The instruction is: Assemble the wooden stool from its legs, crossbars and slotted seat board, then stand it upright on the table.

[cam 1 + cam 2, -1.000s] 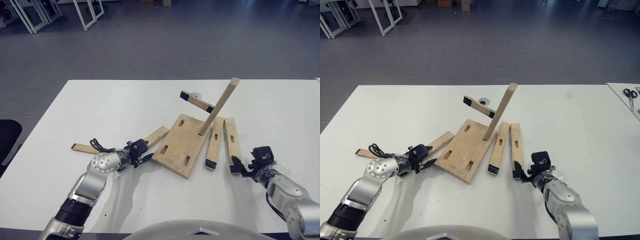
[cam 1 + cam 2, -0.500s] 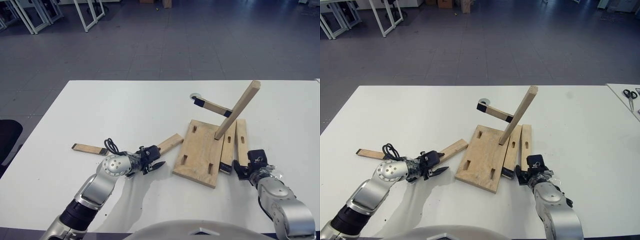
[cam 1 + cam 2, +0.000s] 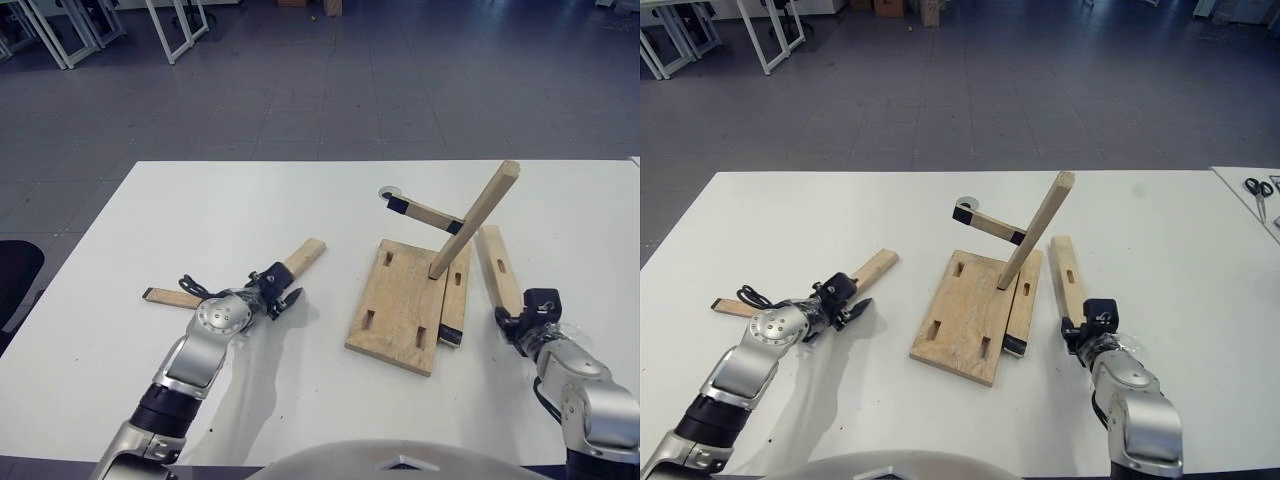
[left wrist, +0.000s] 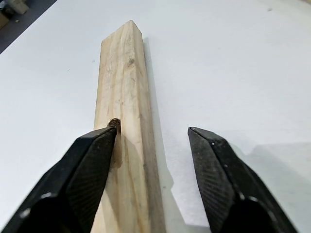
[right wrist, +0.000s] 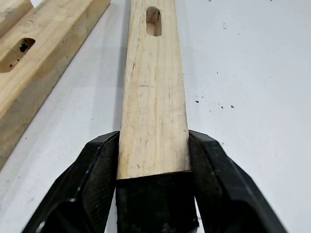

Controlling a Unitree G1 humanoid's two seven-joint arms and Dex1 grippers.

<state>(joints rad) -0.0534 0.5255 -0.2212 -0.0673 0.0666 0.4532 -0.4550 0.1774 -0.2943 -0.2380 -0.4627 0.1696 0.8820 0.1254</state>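
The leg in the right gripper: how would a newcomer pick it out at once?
Find the slotted seat board on the white table, an upright leg planted in it. Two slotted legs lie to its right. Yours is the outer leg, clear of the board, black-tipped end clamped in the right gripper; the inner leg hugs the board's edge.

No legible text, label, brand, number or sign found. Surfaces checked: seat board is bare wood grain only. The slotted leg is bare wood with a plain black end cap. The desk top is plain white and unmarked.
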